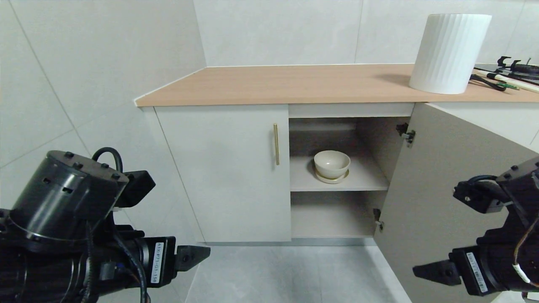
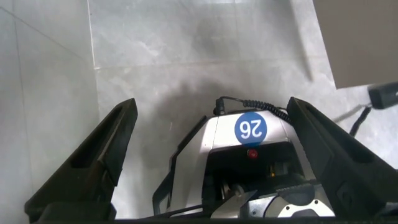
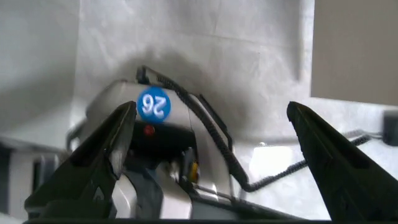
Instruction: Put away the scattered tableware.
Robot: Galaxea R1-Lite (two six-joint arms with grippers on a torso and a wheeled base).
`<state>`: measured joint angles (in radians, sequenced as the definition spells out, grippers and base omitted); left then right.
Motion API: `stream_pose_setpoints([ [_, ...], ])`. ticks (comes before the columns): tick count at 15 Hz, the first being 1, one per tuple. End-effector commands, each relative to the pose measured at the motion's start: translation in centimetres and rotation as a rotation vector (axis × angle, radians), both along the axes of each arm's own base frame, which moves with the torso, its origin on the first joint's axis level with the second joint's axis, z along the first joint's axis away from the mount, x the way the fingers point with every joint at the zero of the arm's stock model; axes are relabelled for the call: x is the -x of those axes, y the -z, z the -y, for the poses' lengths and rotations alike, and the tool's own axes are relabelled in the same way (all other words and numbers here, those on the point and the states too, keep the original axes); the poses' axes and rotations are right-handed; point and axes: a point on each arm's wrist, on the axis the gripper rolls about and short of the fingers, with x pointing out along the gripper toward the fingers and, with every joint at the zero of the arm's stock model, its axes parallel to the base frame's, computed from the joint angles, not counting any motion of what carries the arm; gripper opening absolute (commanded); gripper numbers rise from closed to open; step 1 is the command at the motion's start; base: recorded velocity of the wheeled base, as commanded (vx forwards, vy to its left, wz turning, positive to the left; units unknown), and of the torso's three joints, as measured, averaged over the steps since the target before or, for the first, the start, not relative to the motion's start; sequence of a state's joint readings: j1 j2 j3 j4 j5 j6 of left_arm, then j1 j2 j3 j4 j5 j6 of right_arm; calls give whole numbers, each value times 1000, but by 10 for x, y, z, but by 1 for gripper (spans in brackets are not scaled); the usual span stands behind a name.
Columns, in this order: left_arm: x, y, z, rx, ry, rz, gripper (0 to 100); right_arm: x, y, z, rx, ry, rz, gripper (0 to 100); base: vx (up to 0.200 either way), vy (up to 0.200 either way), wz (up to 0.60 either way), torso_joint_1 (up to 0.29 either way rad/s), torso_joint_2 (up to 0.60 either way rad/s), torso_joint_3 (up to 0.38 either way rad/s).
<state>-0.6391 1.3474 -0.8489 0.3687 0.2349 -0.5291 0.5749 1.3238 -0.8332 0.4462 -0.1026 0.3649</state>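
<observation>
A cream bowl (image 1: 332, 163) sits on a small gold-rimmed plate (image 1: 331, 177) on the middle shelf (image 1: 366, 179) of the open cabinet. Both arms hang low in front of the cabinet, well short of it. My left gripper (image 2: 212, 106) is open over the floor with nothing between its fingers; one finger (image 1: 193, 255) pokes out at the lower left of the head view. My right gripper (image 3: 211, 111) is likewise open and holds nothing, and one of its fingers (image 1: 430, 271) shows at the lower right, close to the open door.
The right cabinet door (image 1: 442, 198) is swung open toward me; the left door (image 1: 227, 172) with a brass handle (image 1: 276, 144) is closed. On the wooden countertop (image 1: 294, 84) stand a white ribbed container (image 1: 450, 52) and some tools (image 1: 507, 78). A lower shelf (image 1: 328, 221) lies below.
</observation>
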Motion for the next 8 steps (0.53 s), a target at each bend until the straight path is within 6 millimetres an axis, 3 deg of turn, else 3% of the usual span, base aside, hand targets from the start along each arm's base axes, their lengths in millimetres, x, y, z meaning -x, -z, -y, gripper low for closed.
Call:
stream_pose_setpoints([
  [1, 0, 1, 0, -1, 1, -2, 100, 17, -7, 9, 27, -62, 1, 100, 0, -200, 0, 7, 12, 2],
  [2, 0, 1, 0, -1, 1, -2, 100, 17, -7, 10, 30, -65, -3, 100, 0, -200, 0, 22, 2, -7],
  [3, 0, 1, 0, -1, 1, -2, 100, 40, -15, 20, 49, -171, -29, 100, 0, -200, 0, 2, 7, 7],
  [4, -1, 1, 1, -2, 1, -3, 100, 51, -19, 26, 74, -215, -35, 100, 0, -200, 0, 2, 2, 7],
  [8, -1, 1, 1, -2, 1, -3, 100, 76, -27, 44, 158, -278, -63, 100, 0, -200, 0, 6, 5, 1],
])
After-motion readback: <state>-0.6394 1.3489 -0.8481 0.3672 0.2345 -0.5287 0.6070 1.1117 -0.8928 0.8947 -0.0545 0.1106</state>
